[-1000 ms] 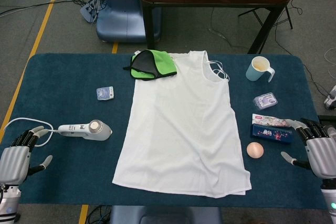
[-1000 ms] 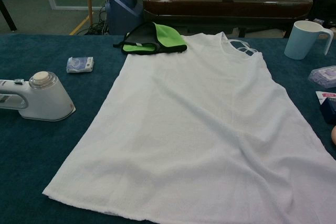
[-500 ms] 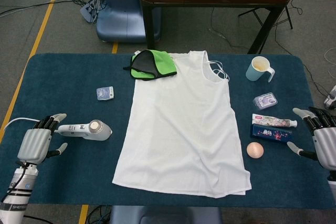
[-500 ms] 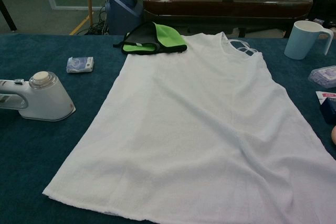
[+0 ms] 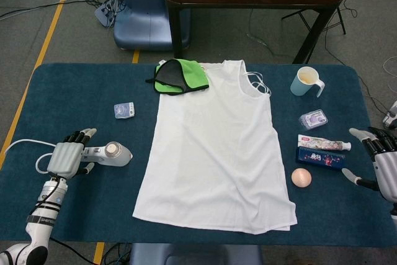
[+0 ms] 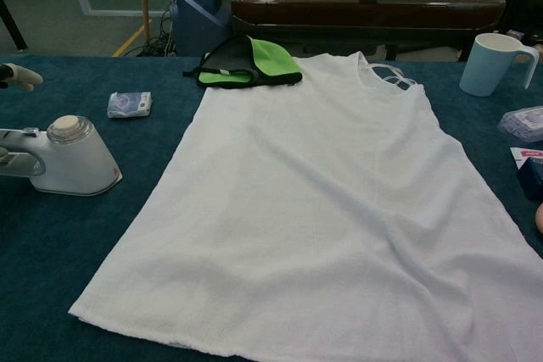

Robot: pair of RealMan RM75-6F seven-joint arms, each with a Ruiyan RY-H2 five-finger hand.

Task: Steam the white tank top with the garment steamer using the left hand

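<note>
Under the left hand (image 5: 65, 158) lies the garment steamer (image 5: 108, 152).

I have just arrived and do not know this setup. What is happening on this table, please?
A two-armed robot is about to steam a white tank top spread flat on the table. Its left hand is over the handle of the garment steamer, fingers apart, not visibly gripping. The steamer lies beside the shirt. The right hand hovers open at the table's right edge.
</note>
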